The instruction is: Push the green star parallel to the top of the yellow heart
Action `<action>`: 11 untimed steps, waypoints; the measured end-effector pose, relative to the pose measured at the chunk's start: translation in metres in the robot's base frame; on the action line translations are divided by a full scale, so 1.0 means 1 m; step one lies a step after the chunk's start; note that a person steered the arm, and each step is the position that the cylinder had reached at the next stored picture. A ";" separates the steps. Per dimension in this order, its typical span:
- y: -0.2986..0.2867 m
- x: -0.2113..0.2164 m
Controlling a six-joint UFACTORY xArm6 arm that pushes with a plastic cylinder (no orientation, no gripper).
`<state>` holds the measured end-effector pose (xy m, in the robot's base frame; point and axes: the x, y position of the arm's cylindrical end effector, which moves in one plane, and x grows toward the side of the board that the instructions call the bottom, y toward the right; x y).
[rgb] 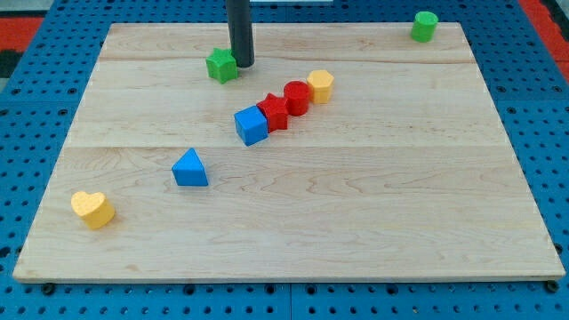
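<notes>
The green star [221, 66] lies near the view's top, left of the middle of the wooden board [373, 213]. My tip [242, 64] stands right beside the star, touching or almost touching its right side. The yellow heart [92, 209] lies far away at the view's lower left, near the board's left edge.
A diagonal row runs across the middle: blue cube [252, 125], red star [274, 112], red cylinder [296, 96], yellow hexagonal block [320, 84]. A blue triangle [189, 168] lies between the row and the heart. A green cylinder [424, 26] sits at the top right corner.
</notes>
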<state>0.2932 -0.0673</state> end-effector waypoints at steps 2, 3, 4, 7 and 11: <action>-0.073 -0.019; -0.055 -0.083; -0.083 -0.062; -0.061 -0.051; -0.090 -0.007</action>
